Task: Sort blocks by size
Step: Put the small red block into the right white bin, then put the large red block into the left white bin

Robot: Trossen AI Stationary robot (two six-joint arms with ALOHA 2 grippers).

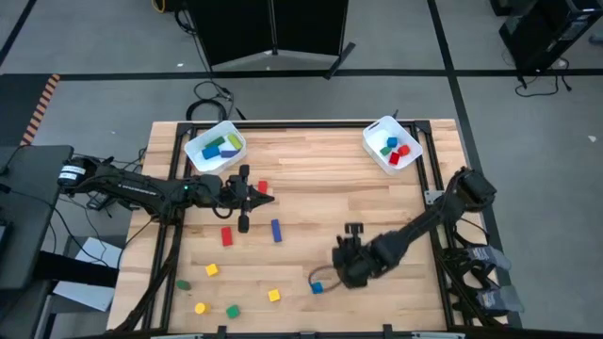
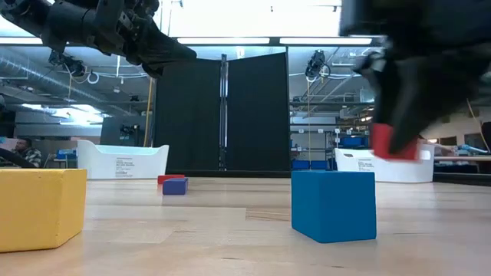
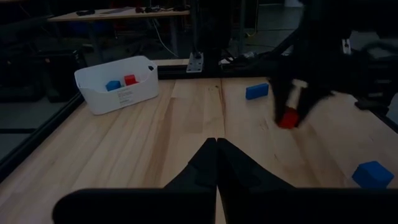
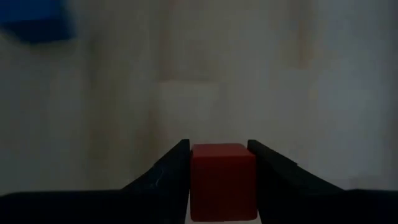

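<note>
Right wrist view shows the right gripper [image 4: 219, 180] pinching a small red cube [image 4: 222, 177], lifted off the table, probably bin-bound. Left gripper [image 3: 216, 165] hovers, fingers pressed together.

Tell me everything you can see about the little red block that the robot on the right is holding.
The red block is a small, plain, solid-coloured cube with smooth faces. It sits clamped between the two dark fingers of the right end effector, which press on opposite sides. In the low view it hangs clear above the wooden table, touching nothing else. A blue cube stands on the table near it.
</note>
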